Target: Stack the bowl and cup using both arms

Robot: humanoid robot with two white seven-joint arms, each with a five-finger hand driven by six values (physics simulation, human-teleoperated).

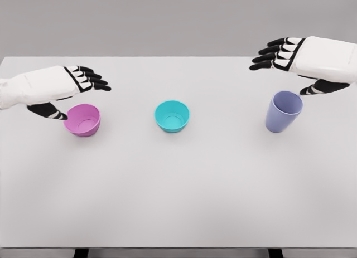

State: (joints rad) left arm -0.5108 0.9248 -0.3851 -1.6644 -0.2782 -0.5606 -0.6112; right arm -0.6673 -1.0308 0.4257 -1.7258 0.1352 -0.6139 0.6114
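Head view, one frame. White table (178, 202) with three vessels in a row, well apart from each other.

Item 1: pink bowl (82, 120), at 9 o'clock from centre, upright, mouth open.
Item 2: teal bowl (172, 115), centre, upright, untouched, no hand near.
Item 3: lavender cup (283, 111), at 3 o'clock from centre, upright, leaning slightly in perspective.

Left hand (70, 85): above and just behind pink bowl, at its 11 o'clock; fingers extended and spread, thumb tucked below beside the rim; holding nothing.
Right hand (301, 60): above and behind lavender cup, at its 1 o'clock; fingers stretched wide, thumb hanging near the rim; holding nothing.

Step in hand, by judgement: reach phase on both sides, nothing yet grasped, nothing yet stacked. Next move likely calls for lowering each hand around its vessel, thumb one side, fingers the other, then closing before any lift toward centre.

Hard to make out: whether either thumb touches a rim, cannot tell. Forearms cut off at left and right edges. Table legs barely seen at 6 o'clock edge.
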